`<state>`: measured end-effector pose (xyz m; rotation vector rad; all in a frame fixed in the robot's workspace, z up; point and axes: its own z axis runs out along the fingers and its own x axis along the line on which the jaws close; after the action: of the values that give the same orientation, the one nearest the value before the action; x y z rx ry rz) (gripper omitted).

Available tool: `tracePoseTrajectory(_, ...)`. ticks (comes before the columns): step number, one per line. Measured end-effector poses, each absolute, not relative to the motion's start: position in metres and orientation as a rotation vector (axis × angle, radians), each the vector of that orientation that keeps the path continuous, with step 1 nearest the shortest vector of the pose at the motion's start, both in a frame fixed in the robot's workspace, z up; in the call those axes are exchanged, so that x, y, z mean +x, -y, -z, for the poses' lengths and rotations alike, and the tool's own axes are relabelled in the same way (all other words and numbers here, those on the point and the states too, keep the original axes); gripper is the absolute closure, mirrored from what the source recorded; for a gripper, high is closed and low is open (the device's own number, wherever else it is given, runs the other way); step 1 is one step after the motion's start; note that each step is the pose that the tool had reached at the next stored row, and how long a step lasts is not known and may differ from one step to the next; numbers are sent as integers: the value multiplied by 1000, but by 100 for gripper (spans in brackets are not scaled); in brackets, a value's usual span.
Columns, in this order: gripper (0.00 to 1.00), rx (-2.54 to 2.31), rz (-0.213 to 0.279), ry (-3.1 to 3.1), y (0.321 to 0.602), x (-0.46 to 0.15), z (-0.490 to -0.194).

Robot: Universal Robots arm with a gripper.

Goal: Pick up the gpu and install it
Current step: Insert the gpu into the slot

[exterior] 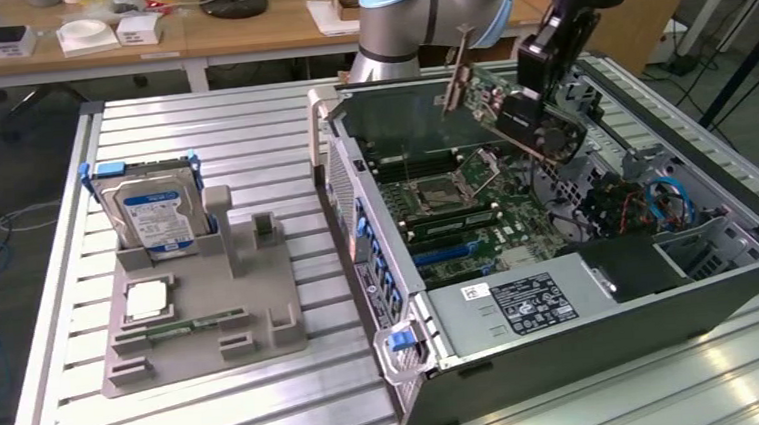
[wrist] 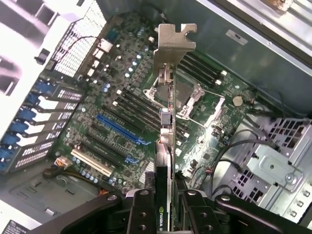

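The gpu (exterior: 513, 113) hangs tilted above the open computer case (exterior: 625, 286), its silver end bracket (exterior: 456, 72) pointing toward the case's rear wall. My gripper (exterior: 548, 100) is shut on its black cooler end. In the wrist view the gpu (wrist: 165, 161) runs edge-on away from the fingers (wrist: 141, 214), with the silver bracket (wrist: 173, 48) at its far end. Below it lies the green motherboard (wrist: 122, 117) with a blue expansion slot (wrist: 122, 130) and black slots beside it. The card is clear of the board, not touching any slot.
A grey fixture (exterior: 199, 315) on the slatted table at the exterior view's left holds a silver hard drive (exterior: 155, 213) with a blue-white label, upright, plus a cpu and a memory stick lying flat. Cables (exterior: 660, 203) and a drive cage crowd the case's right side.
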<state>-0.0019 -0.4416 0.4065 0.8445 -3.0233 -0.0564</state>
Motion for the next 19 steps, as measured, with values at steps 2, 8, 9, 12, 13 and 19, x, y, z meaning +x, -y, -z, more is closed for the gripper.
tracePoseTrajectory(2,74,879,56,3013,442,-2,-406)
tracePoseTrajectory(8,74,990,56,2977,442,-1,-406)
tracePoseTrajectory(9,74,1011,56,2970,442,-1,-406)
tracePoseTrajectory(12,74,1065,56,2950,442,-1,-406)
tracePoseTrajectory(13,74,1083,56,2943,442,-1,-406)
tracePoseTrajectory(19,74,1193,56,2899,442,-1,-406)
